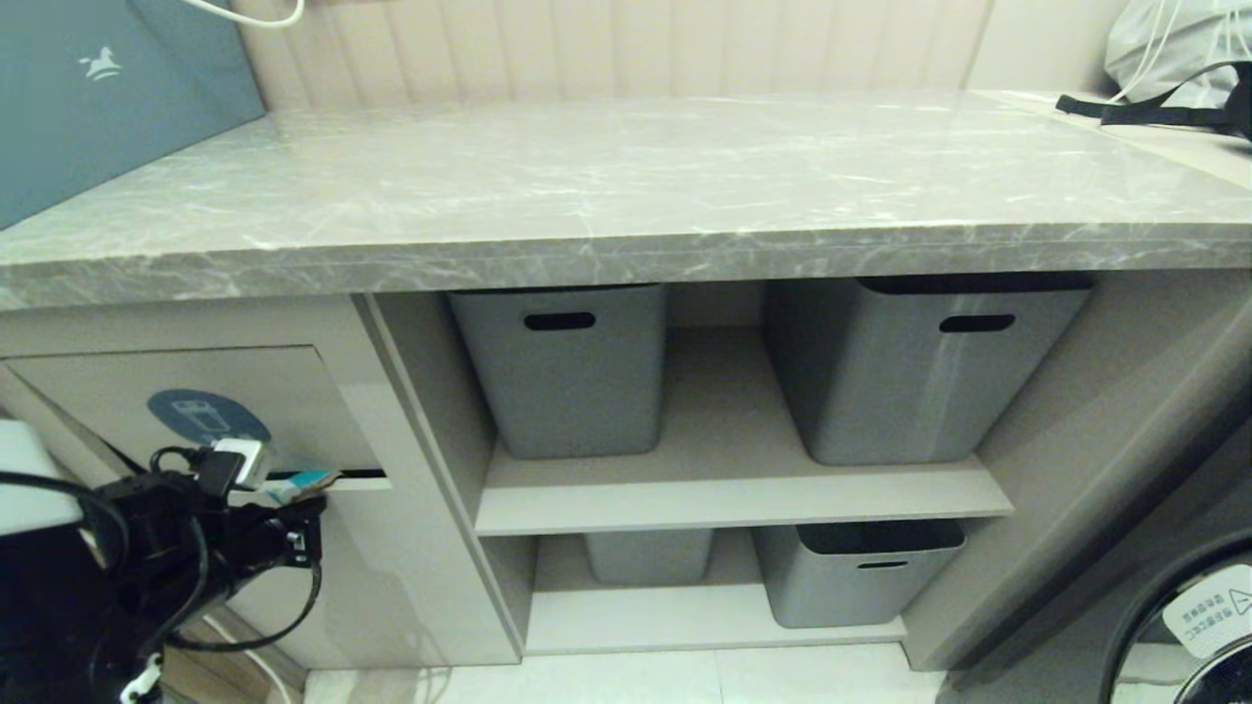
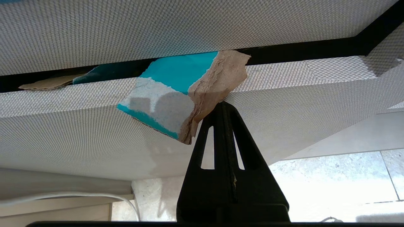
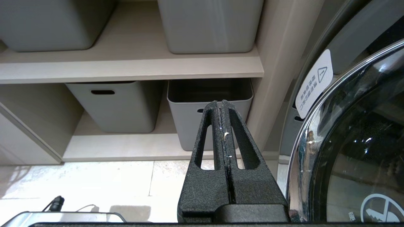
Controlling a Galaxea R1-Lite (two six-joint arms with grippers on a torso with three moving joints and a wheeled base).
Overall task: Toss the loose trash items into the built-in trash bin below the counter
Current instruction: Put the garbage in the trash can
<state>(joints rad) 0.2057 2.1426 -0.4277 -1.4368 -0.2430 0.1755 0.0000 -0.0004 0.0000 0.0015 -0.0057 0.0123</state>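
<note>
The built-in trash bin flap (image 1: 176, 391), beige with a blue oval sticker (image 1: 207, 416), sits under the left end of the counter (image 1: 626, 176). A palm-sized teal-and-brown scrap (image 2: 180, 91) is wedged in the dark slot at the flap's lower edge, half sticking out; it also shows in the head view (image 1: 305, 481). A smaller scrap (image 2: 53, 82) lies in the same slot further along. The third scrap is out of view. My left gripper (image 2: 222, 104) is shut, its tips touching the big scrap's brown torn edge. My right gripper (image 3: 220, 103) is shut and empty, low by the bottom shelf.
Grey plastic tubs with slot handles stand on the open shelves: two above (image 1: 567, 372) (image 1: 910, 372), two below (image 1: 861, 577). A washing machine door (image 3: 353, 142) is close on the right of my right gripper. A teal bag (image 1: 88, 98) and a black strap (image 1: 1154, 112) lie on the counter ends.
</note>
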